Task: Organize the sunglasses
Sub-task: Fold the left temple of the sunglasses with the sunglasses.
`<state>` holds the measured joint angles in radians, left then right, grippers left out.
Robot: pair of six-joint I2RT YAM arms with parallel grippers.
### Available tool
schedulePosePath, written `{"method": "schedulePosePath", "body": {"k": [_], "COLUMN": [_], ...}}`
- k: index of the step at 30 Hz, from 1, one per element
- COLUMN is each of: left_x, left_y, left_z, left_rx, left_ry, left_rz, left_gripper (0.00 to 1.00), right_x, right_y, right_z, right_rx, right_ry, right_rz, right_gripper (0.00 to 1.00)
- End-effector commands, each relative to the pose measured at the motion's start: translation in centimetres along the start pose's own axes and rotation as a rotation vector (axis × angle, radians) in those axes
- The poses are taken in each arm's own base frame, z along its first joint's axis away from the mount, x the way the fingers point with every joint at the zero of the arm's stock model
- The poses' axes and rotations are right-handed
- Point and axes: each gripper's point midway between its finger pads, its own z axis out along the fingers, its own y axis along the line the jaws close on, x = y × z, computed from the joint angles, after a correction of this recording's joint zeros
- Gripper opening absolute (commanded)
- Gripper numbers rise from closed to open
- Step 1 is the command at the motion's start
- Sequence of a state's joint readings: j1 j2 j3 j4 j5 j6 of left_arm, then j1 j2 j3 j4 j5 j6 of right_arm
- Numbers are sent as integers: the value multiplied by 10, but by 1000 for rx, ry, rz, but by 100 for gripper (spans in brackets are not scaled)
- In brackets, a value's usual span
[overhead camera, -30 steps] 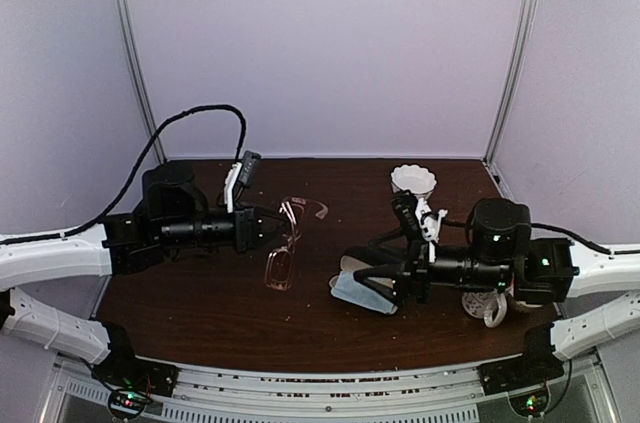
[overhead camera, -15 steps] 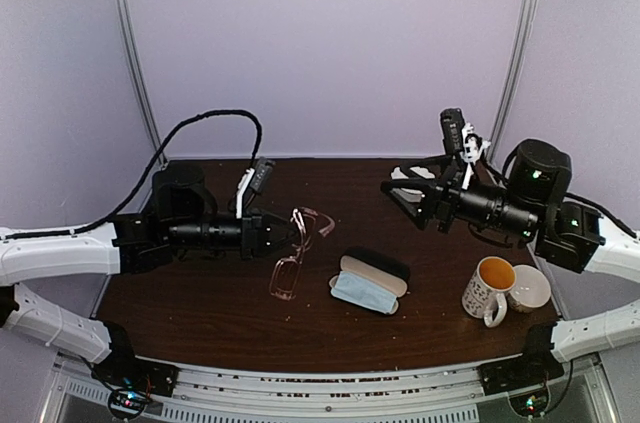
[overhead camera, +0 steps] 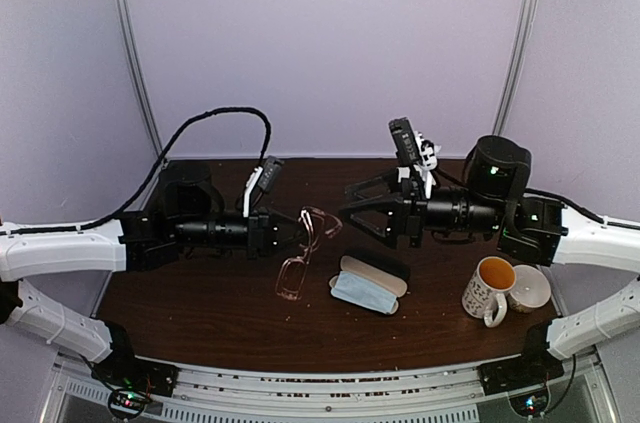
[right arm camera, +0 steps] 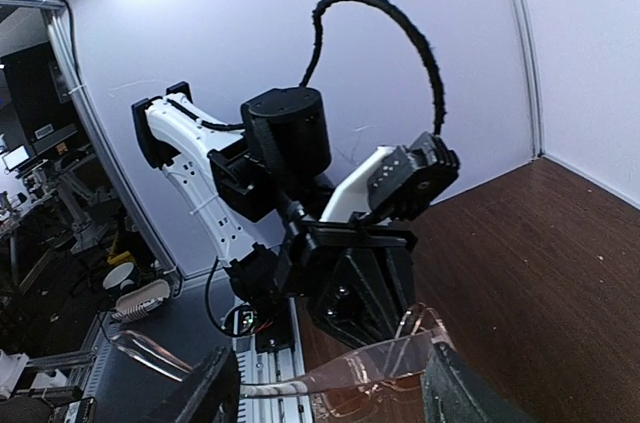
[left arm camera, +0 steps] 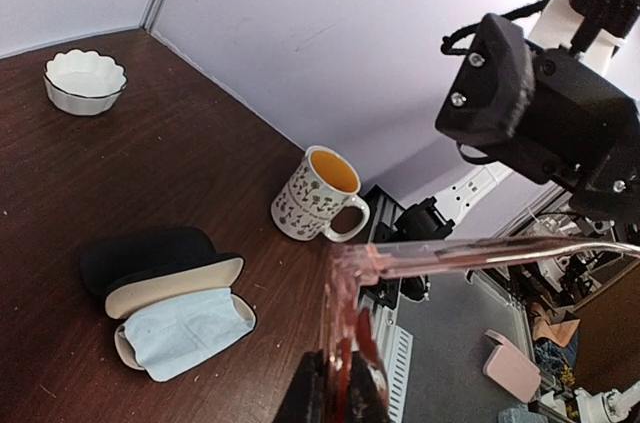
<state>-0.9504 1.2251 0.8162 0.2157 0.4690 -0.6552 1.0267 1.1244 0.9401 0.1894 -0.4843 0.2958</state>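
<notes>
Sunglasses (overhead camera: 303,243) with a thin reddish translucent frame hang above the middle of the dark wooden table (overhead camera: 200,303), clamped in the closed left end effector (overhead camera: 292,234). The right end effector (overhead camera: 362,215), its jaws apart, faces them from the right, with one temple arm near its fingertips (right arm camera: 212,388); whether they touch it cannot be told.

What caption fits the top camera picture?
Left gripper holds the sunglasses up, facing the open right gripper.

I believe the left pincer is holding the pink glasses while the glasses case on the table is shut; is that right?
Not quite: the glasses case lies open, a light-blue cloth inside, as the left wrist view shows. The left pincer does hold the pink glasses.
</notes>
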Motion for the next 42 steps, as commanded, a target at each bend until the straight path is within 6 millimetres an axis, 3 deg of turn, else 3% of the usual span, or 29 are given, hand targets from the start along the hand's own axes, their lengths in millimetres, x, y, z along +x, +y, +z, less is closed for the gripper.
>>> {"method": "schedulePosePath", "body": {"k": [1,32,42], "left_x": [-22,-29,-31], "left_y": [-18,-29,-39], "left_z": [0,-3,-4], "left_rx": [53,85,115], "left_ry": [-57,-70,-68], "left_rz": [56,68,82], "left_gripper": [0,0,0], "right_x": [-17,46,57], "right_y": [34,24,20], "right_z": [4,39,48], "right_rx": [-142,-165,-167], "right_ry": [-27,89,101], "right_rz": [-30,36,45], "right_gripper": [63,61,61]}}
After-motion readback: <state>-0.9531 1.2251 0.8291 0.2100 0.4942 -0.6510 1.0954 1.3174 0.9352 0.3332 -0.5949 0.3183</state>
